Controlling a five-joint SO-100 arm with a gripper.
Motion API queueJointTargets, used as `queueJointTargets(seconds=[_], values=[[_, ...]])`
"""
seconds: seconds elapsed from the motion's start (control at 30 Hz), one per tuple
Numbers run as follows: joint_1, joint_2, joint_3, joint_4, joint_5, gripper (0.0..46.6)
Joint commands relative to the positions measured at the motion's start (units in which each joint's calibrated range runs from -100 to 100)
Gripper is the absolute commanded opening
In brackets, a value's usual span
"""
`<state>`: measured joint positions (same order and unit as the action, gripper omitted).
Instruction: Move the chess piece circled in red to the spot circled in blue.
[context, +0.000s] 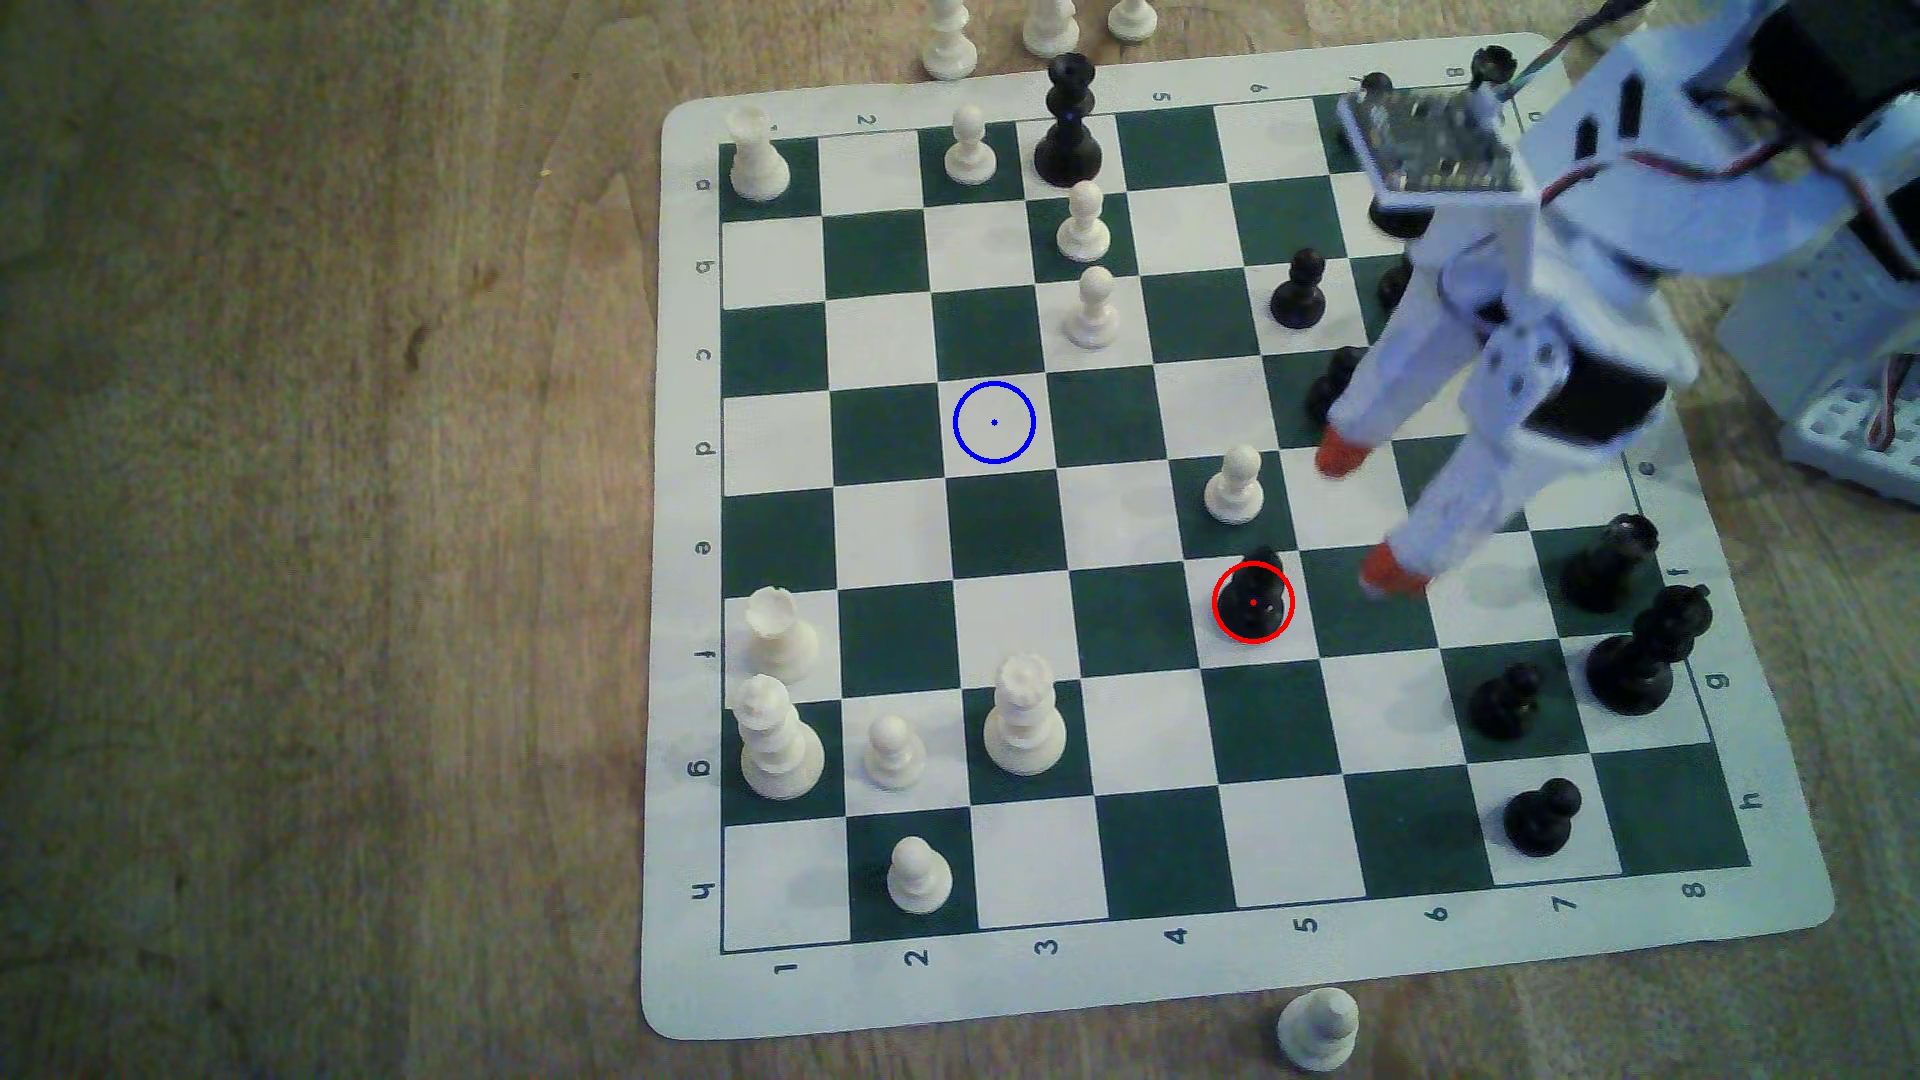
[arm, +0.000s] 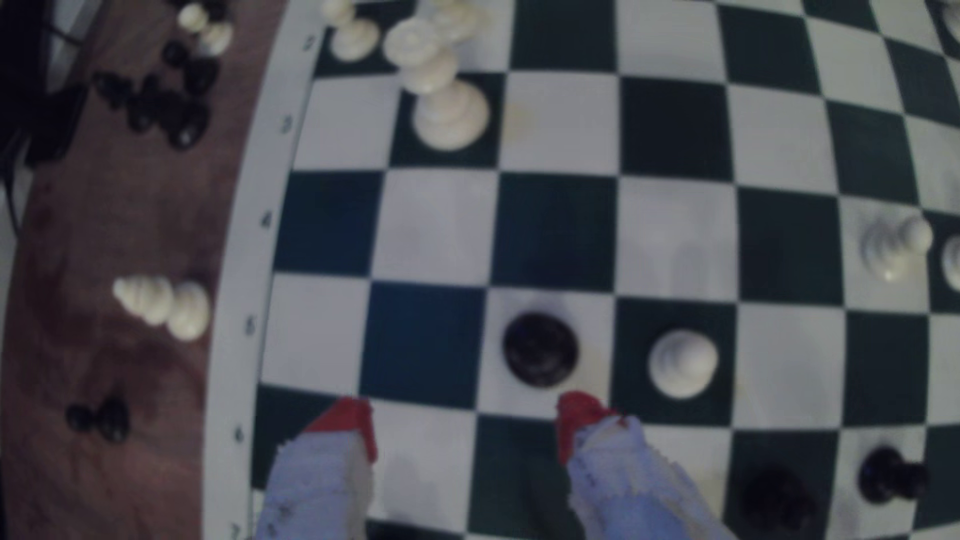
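Observation:
The chess piece, a glossy black piece ringed in red, stands on a white square of the green-and-white board in the exterior view. The wrist view looks down on the chess piece as a dark round disc. The spot is a white square marked by a blue ring, to the exterior view's left of the piece and farther back. My gripper hangs open above the board, to the exterior view's right of the piece, nothing between its red-tipped fingers. In the wrist view the gripper sits just short of the piece.
A white pawn stands one square from the ringed piece, also seen as the white pawn in the wrist view. Black pieces crowd the exterior view's right edge. White pieces fill the left side. Captured pieces lie off the board.

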<state>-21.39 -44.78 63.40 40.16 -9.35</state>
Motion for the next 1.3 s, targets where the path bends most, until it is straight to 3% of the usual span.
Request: queueJointTargets(seconds=[0.0,0.53,1.27], values=[[-0.55,-2.24,2.51,-5.35,0.05,21.5],[3.04,6.41,5.96,-17.55,1.61,20.9],[0.70,14.14,6.96,-26.07,1.17,18.0]])
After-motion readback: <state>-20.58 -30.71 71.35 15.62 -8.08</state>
